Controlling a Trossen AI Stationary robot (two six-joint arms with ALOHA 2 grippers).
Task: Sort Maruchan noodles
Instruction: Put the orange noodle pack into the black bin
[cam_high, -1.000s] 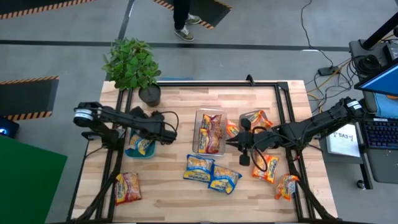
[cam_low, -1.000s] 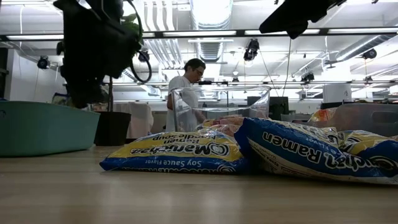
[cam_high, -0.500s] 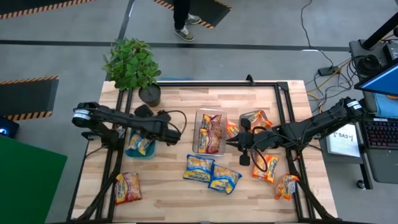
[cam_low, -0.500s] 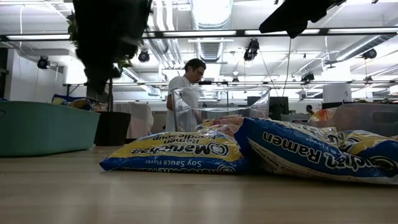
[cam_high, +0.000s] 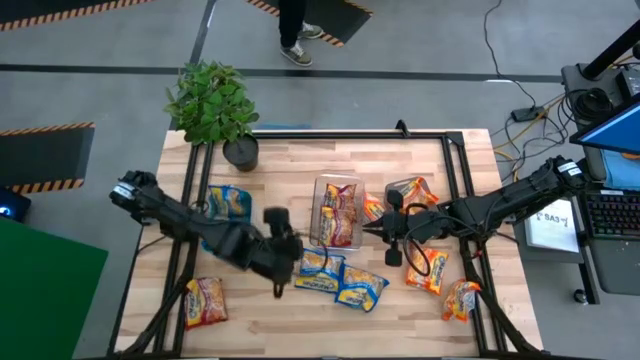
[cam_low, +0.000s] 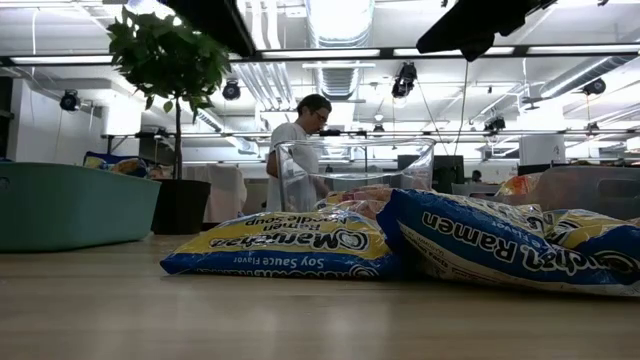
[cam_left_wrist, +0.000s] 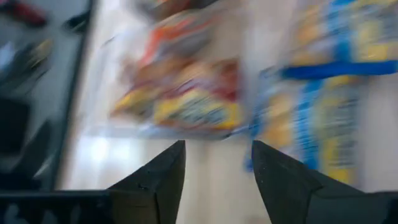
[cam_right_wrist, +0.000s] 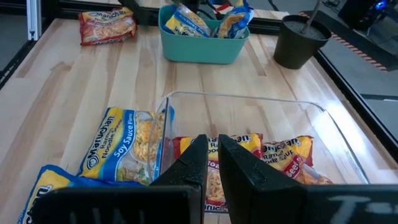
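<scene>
Two blue-edged Maruchan packets (cam_high: 320, 267) (cam_high: 361, 288) lie flat near the table's near edge. They fill the foreground of the low view (cam_low: 290, 245). Maroon-edged packets lie in the clear bin (cam_high: 337, 190), and blue ones in the teal bin (cam_high: 228, 205). Orange-edged packets (cam_high: 428, 268) lie on the right, and a red one (cam_high: 204, 300) sits at the near left. My left gripper (cam_high: 283, 272) is open and empty, just left of the blue packets; it hovers beside them (cam_left_wrist: 217, 168). My right gripper (cam_high: 368, 229) is shut and empty beside the clear bin's right wall (cam_right_wrist: 213, 152).
A potted plant (cam_high: 212, 105) stands at the far left corner. A grey bin (cam_high: 408, 188) with orange packets sits right of the clear bin. Another orange packet (cam_high: 462, 298) lies by the near right corner. A person stands beyond the far edge (cam_low: 300, 160).
My left arm has swung from over the teal bin toward the near edge and to the right, ending beside the blue packets. The teal bin's packets now show uncovered. The right arm has kept still.
</scene>
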